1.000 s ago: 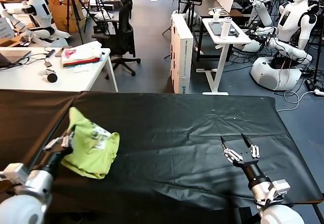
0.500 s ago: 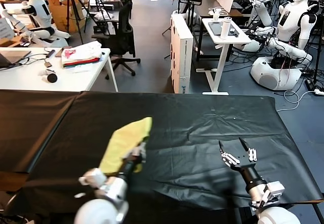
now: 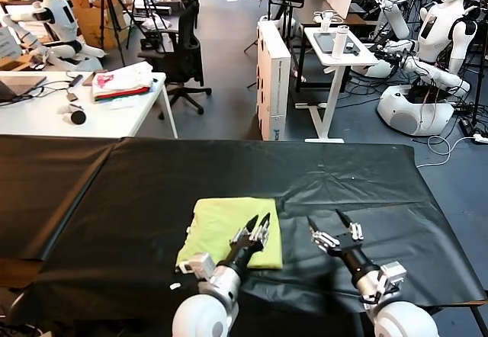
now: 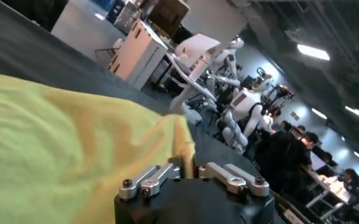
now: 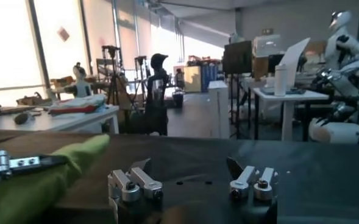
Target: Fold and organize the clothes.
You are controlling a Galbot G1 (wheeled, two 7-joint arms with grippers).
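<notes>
The lime T-shirt (image 3: 232,232) now lies folded lower centre; left gripper (image 3: 258,223) slightly parted above it, right gripper (image 3: 330,223) wide, empty.

The left gripper (image 3: 259,223) hides part of the folded T-shirt (image 3: 225,230); its sleeves and neck are out of sight.

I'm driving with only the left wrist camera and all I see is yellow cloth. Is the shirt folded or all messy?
Observer: The head view shows the T-shirt lying flat in a tidy folded rectangle on the black table.
Operator: Where's my other claw?
Observer: The right claw is low over the table just to the right of the shirt, open and not touching it.
Operator: Is my left claw pinching the shirt?
Observer: It doesn't look so. The left claw is open at the shirt's right edge.
</notes>
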